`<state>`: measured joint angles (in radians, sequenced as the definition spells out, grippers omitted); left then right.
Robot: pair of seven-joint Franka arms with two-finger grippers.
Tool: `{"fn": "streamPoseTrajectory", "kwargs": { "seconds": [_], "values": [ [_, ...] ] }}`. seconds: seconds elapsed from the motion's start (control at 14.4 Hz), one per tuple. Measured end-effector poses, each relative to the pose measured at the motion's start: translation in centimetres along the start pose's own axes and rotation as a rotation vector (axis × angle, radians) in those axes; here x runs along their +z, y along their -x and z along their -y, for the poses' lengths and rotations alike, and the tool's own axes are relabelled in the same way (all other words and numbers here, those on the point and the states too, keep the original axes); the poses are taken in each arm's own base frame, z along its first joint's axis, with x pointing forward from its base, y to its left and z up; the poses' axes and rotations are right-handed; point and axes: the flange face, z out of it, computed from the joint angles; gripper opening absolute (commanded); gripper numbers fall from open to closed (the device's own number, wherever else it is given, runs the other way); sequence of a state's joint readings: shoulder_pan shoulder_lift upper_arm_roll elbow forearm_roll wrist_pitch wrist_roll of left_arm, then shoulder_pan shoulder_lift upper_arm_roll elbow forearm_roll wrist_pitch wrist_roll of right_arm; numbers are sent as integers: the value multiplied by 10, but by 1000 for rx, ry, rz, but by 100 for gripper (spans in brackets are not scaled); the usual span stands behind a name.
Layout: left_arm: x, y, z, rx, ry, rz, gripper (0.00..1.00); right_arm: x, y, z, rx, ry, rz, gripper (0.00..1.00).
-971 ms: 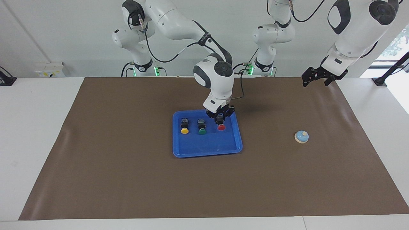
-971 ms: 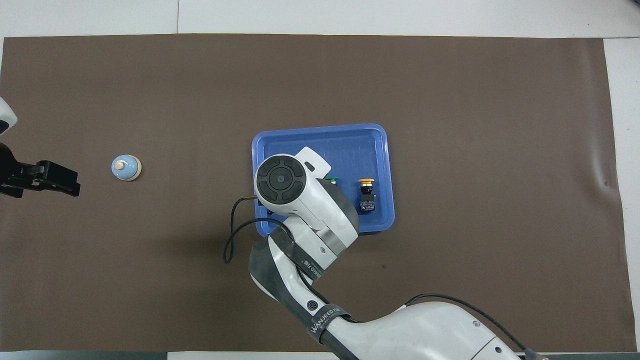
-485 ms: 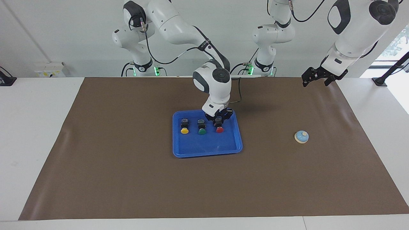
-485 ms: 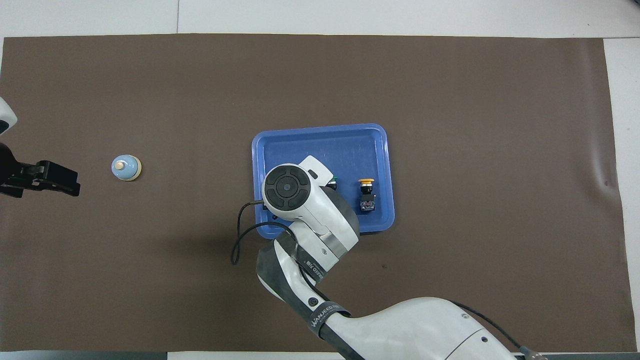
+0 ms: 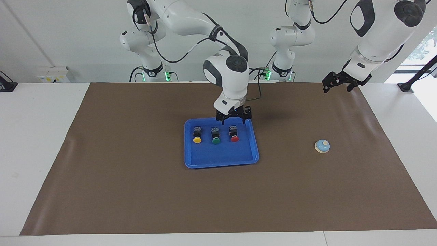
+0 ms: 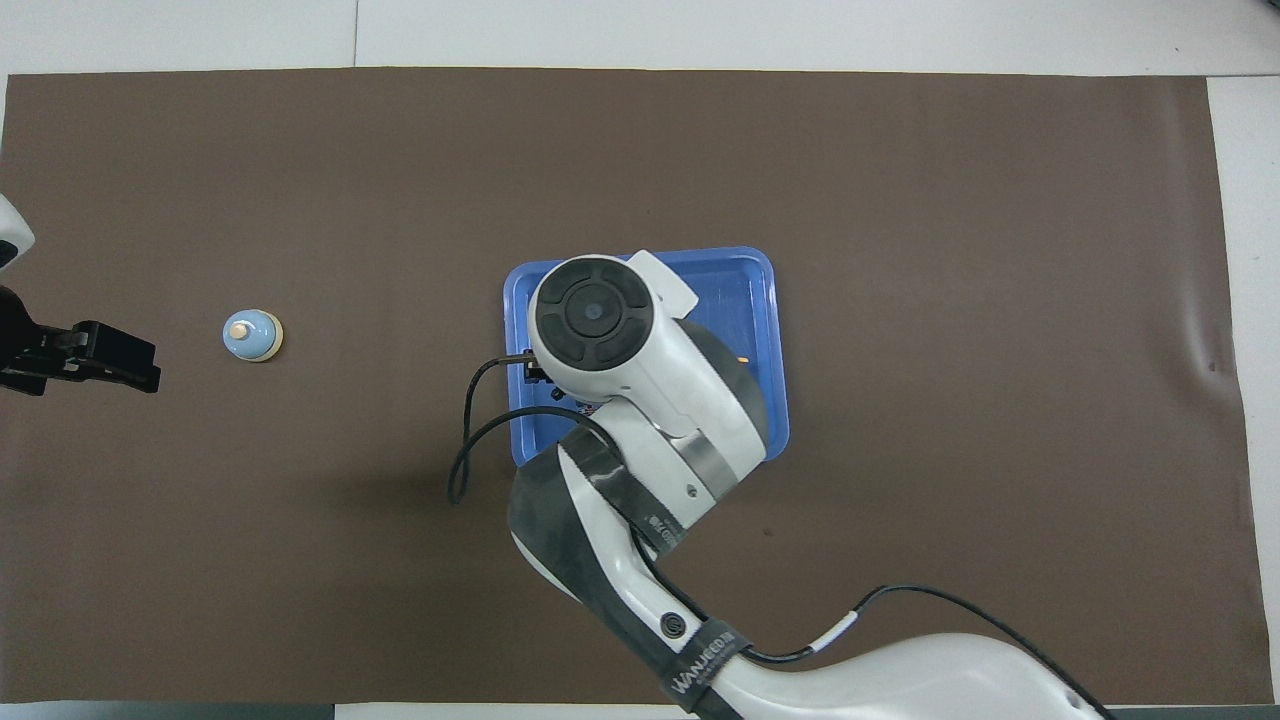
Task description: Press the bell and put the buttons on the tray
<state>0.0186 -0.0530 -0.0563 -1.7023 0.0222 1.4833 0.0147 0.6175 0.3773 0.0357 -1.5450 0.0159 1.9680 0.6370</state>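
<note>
The blue tray (image 5: pixel 222 155) lies mid-table with three buttons in a row on it: yellow (image 5: pixel 197 135), green (image 5: pixel 215 136) and red (image 5: pixel 234 134). My right gripper (image 5: pixel 233 121) hangs open just above the red button, over the tray, and holds nothing. In the overhead view the right arm's wrist covers the buttons, and only parts of the tray (image 6: pixel 765 290) show. The light-blue bell (image 5: pixel 322 146) (image 6: pixel 252 335) sits on the mat toward the left arm's end. My left gripper (image 5: pixel 337 87) (image 6: pixel 105 355) waits open, raised beside the bell.
A brown mat (image 5: pixel 136 191) covers most of the white table. The right arm's cable (image 6: pixel 465 470) loops down beside the tray. Both arm bases stand at the robots' edge of the table.
My right gripper opened and let go of the red button, which now rests on the tray, then rose. The left arm has not moved.
</note>
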Motion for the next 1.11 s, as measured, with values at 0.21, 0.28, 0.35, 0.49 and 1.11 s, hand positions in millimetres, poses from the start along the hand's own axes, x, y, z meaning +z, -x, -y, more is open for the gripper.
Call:
{"fn": "streamPoseTrajectory", "kwargs": {
  "seconds": [0.21, 0.28, 0.35, 0.49, 1.11],
  "values": [
    [0, 0, 0, 0, 0, 0, 100, -84, -23, -98, -36, 5, -18, 100],
    [0, 0, 0, 0, 0, 0, 100, -105, -29, -133, -59, 9, -21, 100],
    [0, 0, 0, 0, 0, 0, 100, -121, -33, -168, -84, 14, -20, 100],
    [0, 0, 0, 0, 0, 0, 100, -146, -33, -229, -109, 26, 5, 100],
    [-7, -10, -2, 3, -2, -95, 0, -166, -13, -342, 31, 47, 99, 100]
  ]
}}
